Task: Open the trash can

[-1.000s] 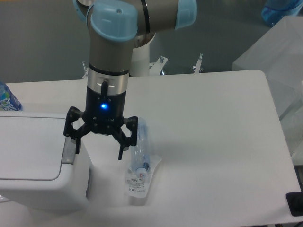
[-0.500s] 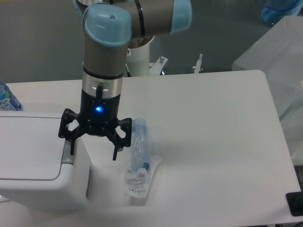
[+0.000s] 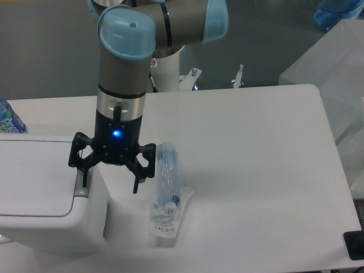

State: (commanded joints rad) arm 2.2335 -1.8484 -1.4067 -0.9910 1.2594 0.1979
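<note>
White table point(image 3: 256, 148) carried trash can point(image 3: 40, 193); gripper point(image 3: 110, 181) spread wide above its grey tab point(image 3: 83, 185); clear plastic bottle just right.

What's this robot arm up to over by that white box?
The arm's gripper, fingers spread open and holding nothing, hangs over the right edge of the trash can, one finger above its small grey push-button tab. The lid looks closed. A clear plastic bottle lies untouched on the table beside it.
</note>
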